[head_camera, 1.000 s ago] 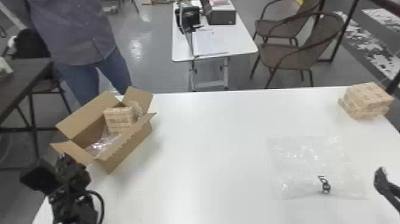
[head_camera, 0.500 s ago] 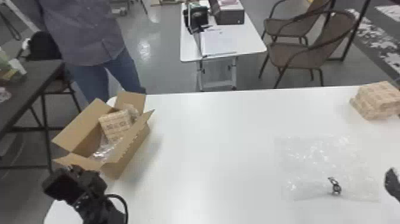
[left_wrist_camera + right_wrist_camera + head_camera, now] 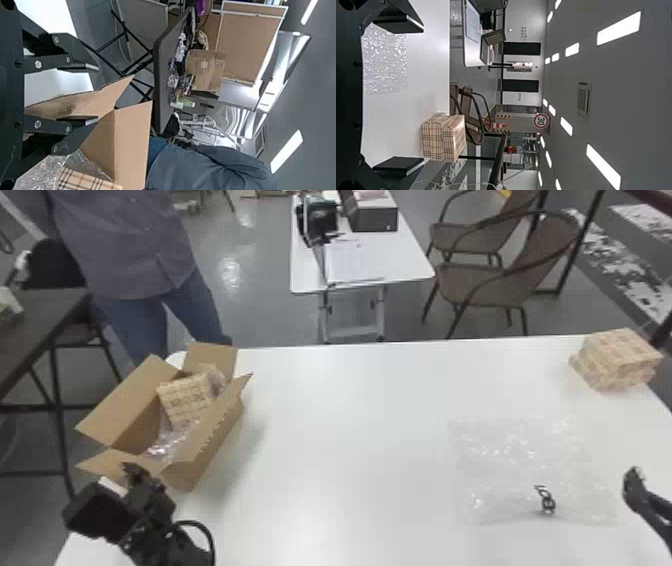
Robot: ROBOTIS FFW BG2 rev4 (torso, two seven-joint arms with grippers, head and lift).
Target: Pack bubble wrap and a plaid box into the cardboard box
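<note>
- Head view: on the white tabletop (image 3: 340,440), the cardboard box (image 3: 215,450) runs lengthwise from near left to far right, a tilted plaid box (image 3: 185,400) inside, one flap (image 3: 107,461) near the left gripper (image 3: 134,472). Bubble wrap (image 3: 515,465) lies flat near the right gripper (image 3: 633,482); stacked plaid boxes (image 3: 617,360) sit beyond.
- Left wrist view: gripper parted, released.
- Right wrist view: gripper spread wide, released.

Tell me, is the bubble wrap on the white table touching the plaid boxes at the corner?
Apart. The head view shows a strip of white table between the flat bubble wrap and the plaid boxes.
</note>
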